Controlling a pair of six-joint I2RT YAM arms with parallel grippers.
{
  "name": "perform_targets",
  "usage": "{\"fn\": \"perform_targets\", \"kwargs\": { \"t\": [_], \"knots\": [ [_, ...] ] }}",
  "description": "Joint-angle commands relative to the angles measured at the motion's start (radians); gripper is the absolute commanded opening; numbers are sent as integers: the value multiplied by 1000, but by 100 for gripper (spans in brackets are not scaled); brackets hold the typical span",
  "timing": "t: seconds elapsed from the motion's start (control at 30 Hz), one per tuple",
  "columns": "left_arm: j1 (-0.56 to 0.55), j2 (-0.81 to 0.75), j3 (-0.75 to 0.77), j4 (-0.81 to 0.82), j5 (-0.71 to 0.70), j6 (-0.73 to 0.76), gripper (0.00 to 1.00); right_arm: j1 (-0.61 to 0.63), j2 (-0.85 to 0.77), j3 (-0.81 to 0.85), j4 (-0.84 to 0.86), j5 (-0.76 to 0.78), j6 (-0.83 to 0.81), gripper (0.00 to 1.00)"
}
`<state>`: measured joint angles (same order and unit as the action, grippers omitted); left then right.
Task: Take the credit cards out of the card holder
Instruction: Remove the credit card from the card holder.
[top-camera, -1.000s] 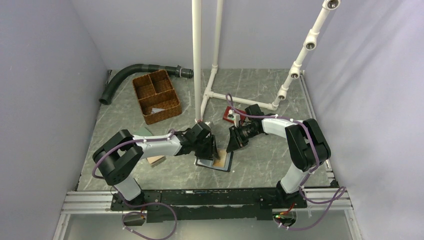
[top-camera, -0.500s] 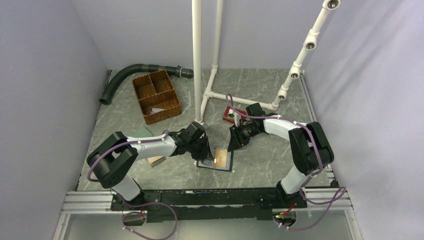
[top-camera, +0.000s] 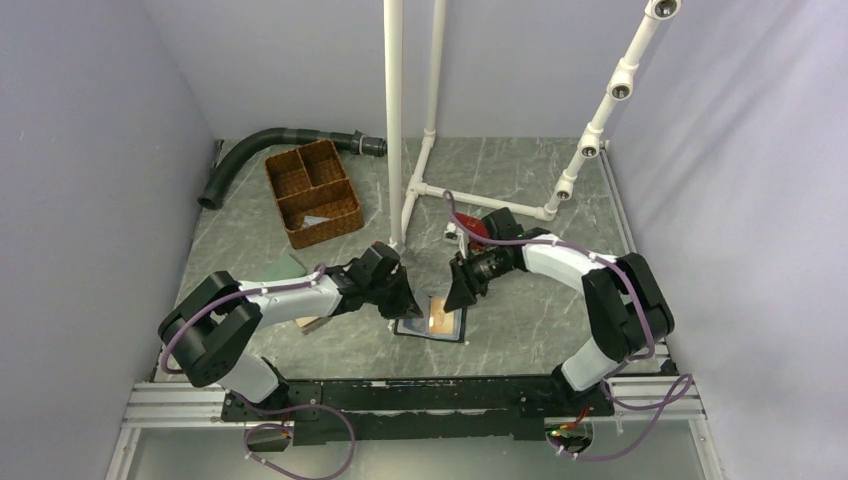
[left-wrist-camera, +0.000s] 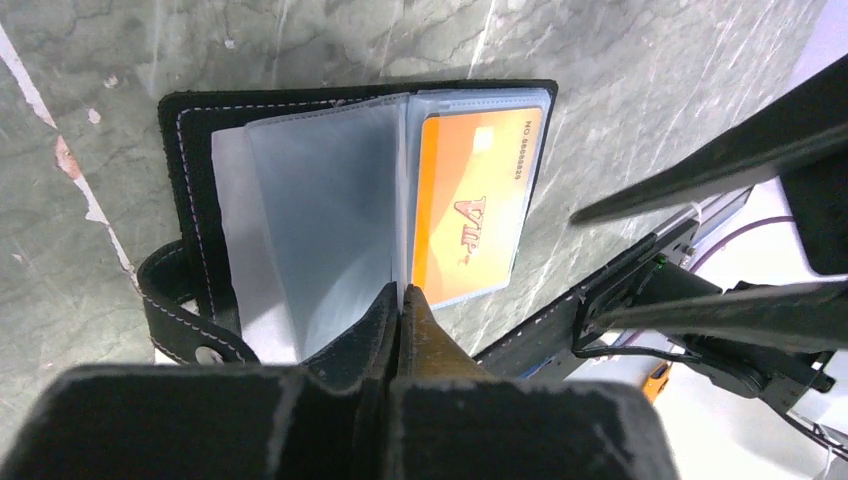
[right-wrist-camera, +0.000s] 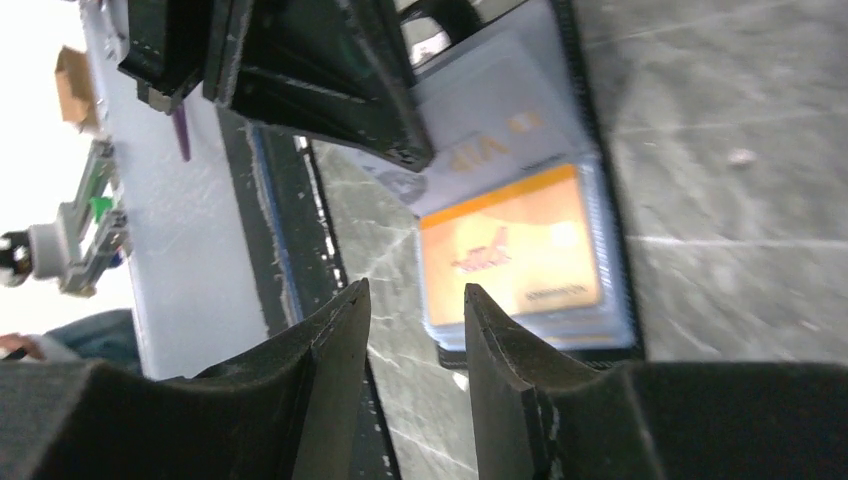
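Note:
The card holder (top-camera: 432, 324) lies open on the table between the arms, black-edged with clear plastic sleeves (left-wrist-camera: 320, 220). An orange-yellow credit card (left-wrist-camera: 470, 200) marked VIP sits in the right-hand sleeve; it also shows in the right wrist view (right-wrist-camera: 510, 245). No dark card is visible. My left gripper (left-wrist-camera: 400, 292) is shut, pinching a clear sleeve page at the holder's middle fold and lifting it. My right gripper (right-wrist-camera: 415, 295) is open and empty, hovering just off the holder's edge beside the orange card. In the top view the left gripper (top-camera: 405, 300) and right gripper (top-camera: 458, 298) flank the holder.
A wicker basket (top-camera: 312, 192) and a black hose (top-camera: 260, 145) lie at the back left. A white pipe frame (top-camera: 420, 185) stands behind the holder. A red wallet (top-camera: 470, 228) lies behind the right arm. A green wallet (top-camera: 285, 263) and a tan one (top-camera: 312, 322) lie by the left arm.
The left arm has drawn back to the left, uncovering more of the holder and the orange card. The right gripper has risen a little and moved slightly left.

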<state>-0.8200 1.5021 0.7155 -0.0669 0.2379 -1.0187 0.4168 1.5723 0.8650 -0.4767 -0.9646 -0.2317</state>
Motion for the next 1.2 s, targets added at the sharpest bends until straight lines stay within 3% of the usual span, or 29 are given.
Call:
{"fn": "perform_targets", "kwargs": {
  "t": [0.0, 0.2, 0.4, 0.9, 1.03, 1.17],
  "knots": [
    [5, -17, -7, 58, 30, -24, 0, 66, 55, 32, 27, -96, 52, 42],
    [13, -101, -89, 196, 25, -56, 0, 72, 147, 46, 84, -152, 175, 42],
    [20, -158, -207, 449, 51, -77, 0, 52, 183, 58, 111, -216, 216, 43],
    [40, -129, -224, 687, 121, -72, 0, -4, 199, 48, 156, -307, 285, 47],
    [44, -123, -231, 705, 121, -84, 0, -6, 196, 35, 196, -395, 313, 42],
    [50, -121, -244, 718, 115, -101, 0, -6, 202, 32, 208, -457, 315, 25]
  ]
}}
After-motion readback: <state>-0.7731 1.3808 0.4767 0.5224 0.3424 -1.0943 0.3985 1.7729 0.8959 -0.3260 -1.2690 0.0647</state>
